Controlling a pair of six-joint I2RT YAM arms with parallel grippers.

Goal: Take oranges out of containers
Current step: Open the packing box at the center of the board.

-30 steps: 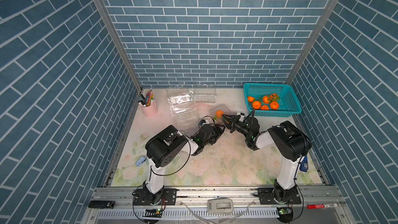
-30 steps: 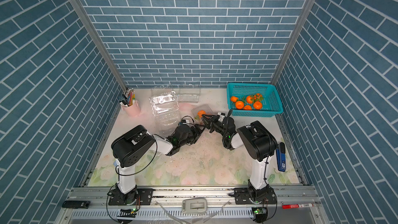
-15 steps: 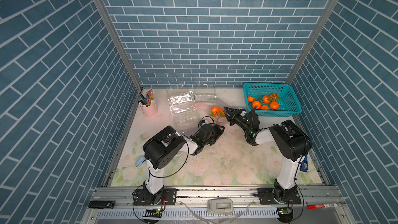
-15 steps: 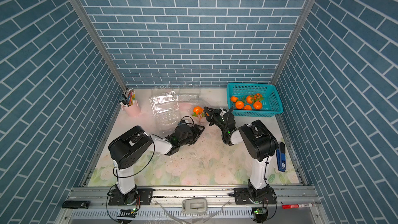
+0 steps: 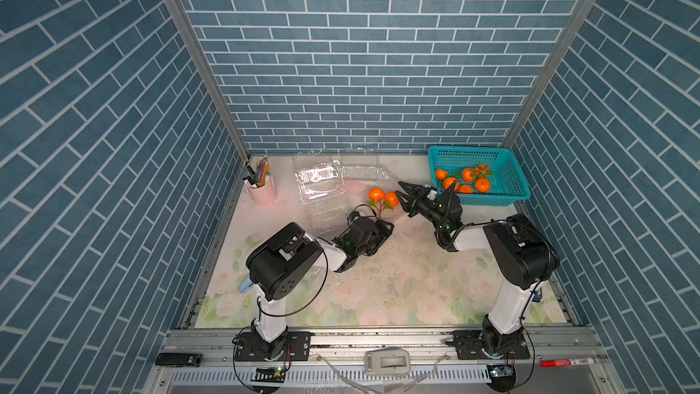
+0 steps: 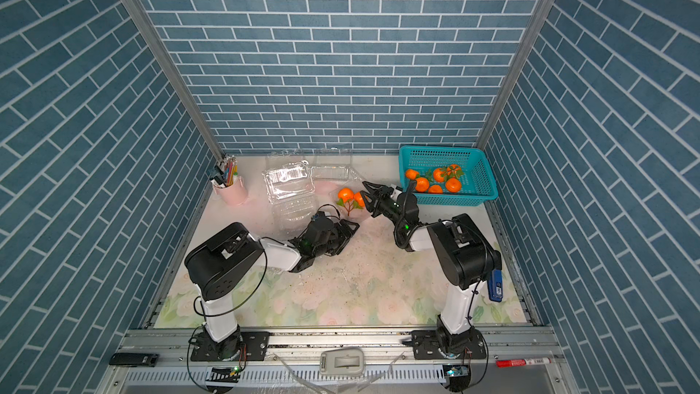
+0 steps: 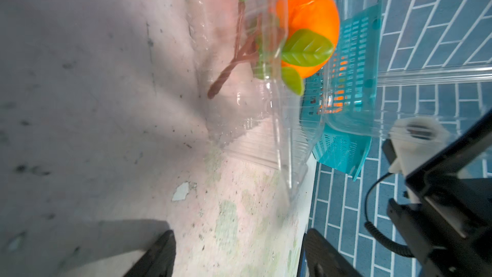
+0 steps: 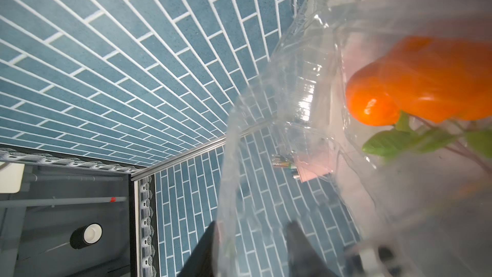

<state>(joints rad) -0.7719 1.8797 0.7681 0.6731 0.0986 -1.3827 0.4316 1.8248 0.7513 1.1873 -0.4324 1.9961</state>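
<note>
- Step in hand: emptying the clamshell container [image 7: 266,129]; orange pair [image 5: 382,197] inside, just ahead of the right gripper [image 5: 398,188].
- Right gripper: jaws parted, apparently holding nothing.
- Left gripper [image 7: 239,235]: jaws apart, container just ahead.
- Next move: close on the pair, then lift it clear.

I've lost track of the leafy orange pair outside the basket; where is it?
In both top views the orange pair is mid-table, just off the right gripper, left of the teal basket.
</note>
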